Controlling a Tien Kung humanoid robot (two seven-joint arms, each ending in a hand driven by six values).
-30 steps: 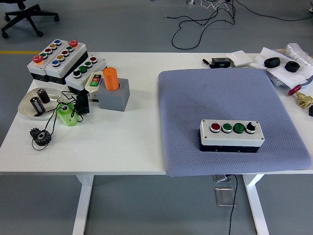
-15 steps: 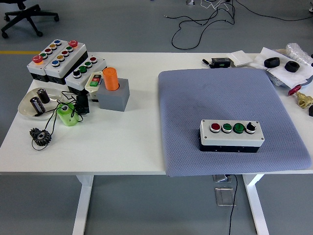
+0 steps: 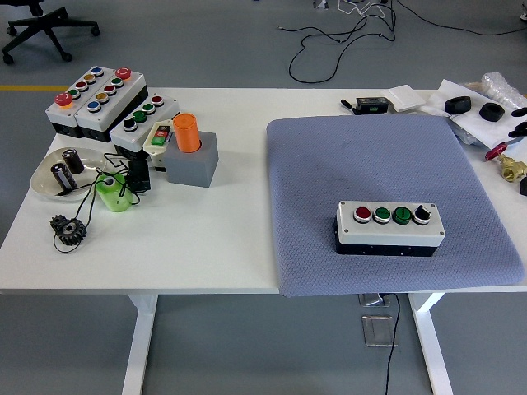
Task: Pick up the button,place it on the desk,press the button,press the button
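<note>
Desk [image 3: 214,247]: white; grey mat [image 3: 370,156] covers its right half.
Button box [image 3: 389,226]: flat on the mat, unheld (fits awaiting pick-up or already placed; presses leave no trace).
Spare button boxes [image 3: 99,99]: far left, no obstruction.
My right hand [image 3: 519,129]: dark sliver at the right edge; I cannot tell its grip.
My left hand: out of view.

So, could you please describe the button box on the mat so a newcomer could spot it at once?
Find the grey-blue mat covering the table's right half. On its near part sits a white button box with a black base. Unlike the boxes at the far left, it lies alone, with one red button, two green ones and a black knob.
</note>
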